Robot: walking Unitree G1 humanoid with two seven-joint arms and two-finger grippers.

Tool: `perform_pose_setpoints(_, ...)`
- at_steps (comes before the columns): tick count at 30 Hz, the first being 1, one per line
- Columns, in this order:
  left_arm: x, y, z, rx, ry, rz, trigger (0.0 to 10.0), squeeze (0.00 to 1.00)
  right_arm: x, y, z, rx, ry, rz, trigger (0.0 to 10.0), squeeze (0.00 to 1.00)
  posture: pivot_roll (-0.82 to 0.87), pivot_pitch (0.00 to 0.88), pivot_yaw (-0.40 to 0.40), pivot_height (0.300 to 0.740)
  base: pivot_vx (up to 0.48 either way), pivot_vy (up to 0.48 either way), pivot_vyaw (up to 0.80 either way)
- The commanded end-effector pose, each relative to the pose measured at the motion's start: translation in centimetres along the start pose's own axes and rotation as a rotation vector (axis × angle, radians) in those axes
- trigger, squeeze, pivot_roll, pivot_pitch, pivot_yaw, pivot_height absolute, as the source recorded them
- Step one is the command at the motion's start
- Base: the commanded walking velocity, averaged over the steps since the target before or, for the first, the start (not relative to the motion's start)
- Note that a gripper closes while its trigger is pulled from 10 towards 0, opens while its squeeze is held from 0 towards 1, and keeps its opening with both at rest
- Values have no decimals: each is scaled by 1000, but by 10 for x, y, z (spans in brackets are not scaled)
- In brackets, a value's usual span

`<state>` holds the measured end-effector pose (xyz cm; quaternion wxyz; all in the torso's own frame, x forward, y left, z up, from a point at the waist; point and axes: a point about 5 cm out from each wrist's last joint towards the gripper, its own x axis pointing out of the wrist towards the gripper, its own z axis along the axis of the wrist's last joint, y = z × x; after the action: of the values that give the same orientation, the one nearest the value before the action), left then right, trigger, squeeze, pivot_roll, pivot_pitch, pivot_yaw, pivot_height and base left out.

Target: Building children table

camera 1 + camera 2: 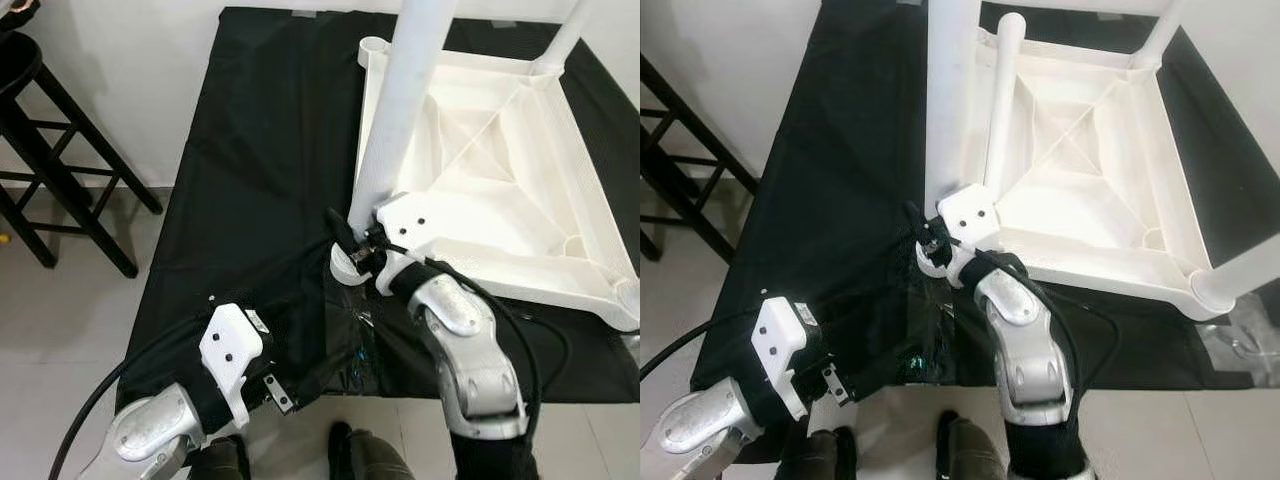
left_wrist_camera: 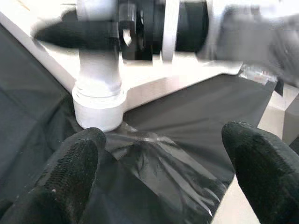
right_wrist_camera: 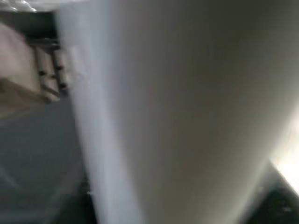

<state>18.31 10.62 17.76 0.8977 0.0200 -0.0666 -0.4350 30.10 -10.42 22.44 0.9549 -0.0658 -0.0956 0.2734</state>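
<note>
The right gripper sits at the foot of a tall white table leg, at the near-left corner of the upturned white tabletop. Its black fingers lie against the base of the leg, but from the head views I cannot tell whether they clamp it or merely rest beside it; the right wrist view, blurred, shows the pale curved leg surface very close. The leg stands upright in its round socket at that corner.

The left gripper hangs lower and nearer the robot, over the near edge of the cloth, its two fingertips spread wide with nothing between them. It faces the socket and the leg's base from a little way off.

The tabletop lies upside down, its ribbed underside facing up like a shallow tray with a loose white leg resting in it. Two more legs stand in it: one at the far right corner and one at the near right corner. The far left corner shows an open round socket.

Everything rests on a black cloth spread over a table, with a crumpled clear plastic wrapper lying on it near the worked corner. A dark wooden stool stands to the left on the pale tiled floor, beside a white wall.
</note>
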Motion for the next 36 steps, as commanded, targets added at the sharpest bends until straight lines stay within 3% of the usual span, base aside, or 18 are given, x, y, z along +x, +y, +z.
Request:
perform_pose_setpoints(1, -2, -2, -3, -24, 19, -12, 10000, 0, 1, -3, 13, 55, -85, 101, 10000, 1000, 101, 279, -86, 740, 0, 0, 0)
perform_pose_setpoints(4, -2, -3, -4, -25, 19, -12, 10000, 0, 2, -4, 22, 59, -120, 186, 10000, 1000, 106, 279, -89, 740, 0, 0, 0)
perform_pose_setpoints(5, -1, -3, -4, -24, 19, -11, 10000, 0, 2, -9, 28, 35, -133, 274, 10000, 871, 110, 282, -91, 740, 0, 0, 0)
perform_pose_setpoints(6, -1, -3, -4, -24, 19, -11, 10000, 0, 2, -9, 28, 35, -133, 274, 10000, 871, 110, 282, -91, 740, 0, 0, 0)
perform_pose_setpoints(7, -1, -3, -3, -24, 18, -9, 10000, 0, 1, -14, 33, -22, -128, 374, 10000, 0, 115, 282, -93, 740, 0, 0, 0)
perform_pose_setpoints(8, -1, -3, -3, -24, 18, -9, 10000, 0, 1, -14, 33, -22, -128, 374, 10000, 0, 115, 282, -93, 740, 0, 0, 0)
perform_pose_setpoints(9, -1, -4, -3, -23, 18, -6, 10000, 0, -2, -20, 36, -95, -112, 482, 10000, 0, 121, 284, -96, 740, 0, 0, 0)
perform_pose_setpoints(12, -1, -4, -3, -23, 18, -6, 10000, 0, -2, -20, 36, -95, -112, 482, 10000, 0, 121, 284, -96, 740, 0, 0, 0)
perform_pose_setpoints(13, -2, -4, -3, -23, 18, -3, 10000, 0, -3, -28, 36, -161, -72, 587, 10000, 0, 127, 287, -100, 740, 0, 0, 0)
perform_pose_setpoints(14, -2, -4, -3, -23, 18, -3, 10000, 0, -3, -28, 36, -161, -72, 587, 10000, 0, 127, 287, -100, 740, 0, 0, 0)
perform_pose_setpoints(16, -4, -6, -2, -24, 22, 2, 10000, 0, -4, -45, 32, -177, 14, 781, 10000, 0, 149, 301, -96, 740, 0, 0, 0)
perform_pose_setpoints(18, -4, -6, -2, -24, 22, 2, 10000, 0, -4, -45, 32, -177, 14, 781, 10000, 0, 149, 301, -96, 740, 0, 0, 0)
perform_pose_setpoints(20, -8, -9, -1, -28, 32, 3, 10000, 0, 1, -58, 28, -154, 48, 854, 9882, 0, 167, 314, -91, 740, 0, 0, 0)
perform_pose_setpoints(21, -10, -11, 0, -30, 39, 4, 10000, 0, 5, -62, 27, -126, 47, 875, 3608, 0, 174, 322, -91, 740, 0, 0, 0)
perform_pose_setpoints(23, -12, -11, 0, -31, 43, 5, 10000, 0, 7, -64, 26, -107, 44, 887, 3608, 0, 176, 325, -90, 740, 0, 0, 0)
perform_pose_setpoints(24, -14, -13, 0, -33, 49, 6, 10000, 0, 9, -66, 25, -80, 37, 896, 0, 0, 185, 336, -85, 740, 0, 0, 0)
perform_pose_setpoints(36, -23, -15, 3, -37, 79, 23, 10000, 0, 16, -73, 14, -40, 38, 972, 0, 0, 200, 360, -81, 740, 0, 0, 0)
